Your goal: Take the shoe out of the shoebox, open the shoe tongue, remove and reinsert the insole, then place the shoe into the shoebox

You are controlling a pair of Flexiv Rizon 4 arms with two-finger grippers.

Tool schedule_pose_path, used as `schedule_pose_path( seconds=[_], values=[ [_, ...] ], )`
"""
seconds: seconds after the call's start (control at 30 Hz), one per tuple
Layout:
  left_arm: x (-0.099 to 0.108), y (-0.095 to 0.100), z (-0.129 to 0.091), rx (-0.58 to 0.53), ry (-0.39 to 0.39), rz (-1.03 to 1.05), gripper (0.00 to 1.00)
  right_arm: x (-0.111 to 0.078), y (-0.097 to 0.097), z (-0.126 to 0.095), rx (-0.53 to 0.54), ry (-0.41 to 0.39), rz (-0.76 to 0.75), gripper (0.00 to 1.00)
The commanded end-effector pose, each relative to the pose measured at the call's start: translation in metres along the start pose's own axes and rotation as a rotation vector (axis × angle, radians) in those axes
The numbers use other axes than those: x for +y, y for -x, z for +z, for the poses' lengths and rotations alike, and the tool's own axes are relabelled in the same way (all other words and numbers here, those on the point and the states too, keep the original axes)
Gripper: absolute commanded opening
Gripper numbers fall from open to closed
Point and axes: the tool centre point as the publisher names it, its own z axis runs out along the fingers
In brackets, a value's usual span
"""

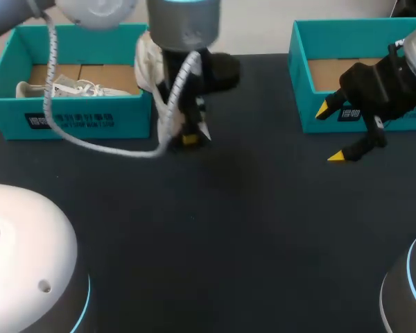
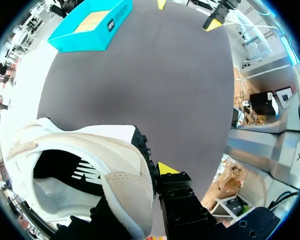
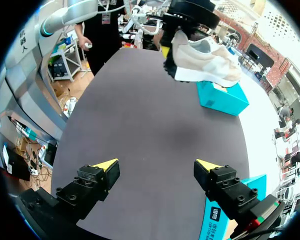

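Left gripper [image 1: 189, 137] is clamped on the shoe [image 3: 205, 62] at the heel/collar end. One finger shows outside the side wall; the other is hidden, probably inside the opening. The shoe hangs clear of the worktop [image 1: 229, 229], just off the 3 o'clock end of the left box [image 1: 69, 114].

Long axis looks roughly level, heel at the gripper, toe toward about 12 o'clock over that box's corner. The opening faces back up at the left wrist.

Right gripper [image 1: 331, 133] is empty, fingers spread wide, hovering in front of the right box [image 1: 308, 114]. From it the shoe lies at about 9–10 o'clock, well apart, so the left arm is the one on it. Bare worktop sits at 6 o'clock of the shoe; my guess is that's the set-down spot before the tongue work.

A second shoe [image 1: 62, 89] lies in the left box.

Print: each box has a dark label with white characters on its front wall, and there's a white logo inside the shoe. I'm not reading either off.
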Motion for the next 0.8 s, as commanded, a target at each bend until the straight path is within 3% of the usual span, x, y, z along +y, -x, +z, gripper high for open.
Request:
schedule_pose_path(
  seconds=[0.03,0.2,0.53,0.8],
  values=[
    [0.036,0.040,-0.008,0.030,-0.073,-0.009,0.00,0.000,0.001,0.002,0.002,-0.002,0.001,1.00],
    [0.070,0.086,-0.014,0.058,-0.073,0.032,0.00,0.000,0.001,0.002,0.002,-0.002,0.001,1.00],
    [0.139,0.168,-0.036,0.011,-0.051,0.026,0.00,0.000,0.001,0.002,0.002,-0.002,0.001,1.00],
    [0.188,0.232,-0.050,0.056,-0.033,0.086,0.00,0.000,0.001,0.002,0.002,-0.002,0.001,1.00]
  ],
)
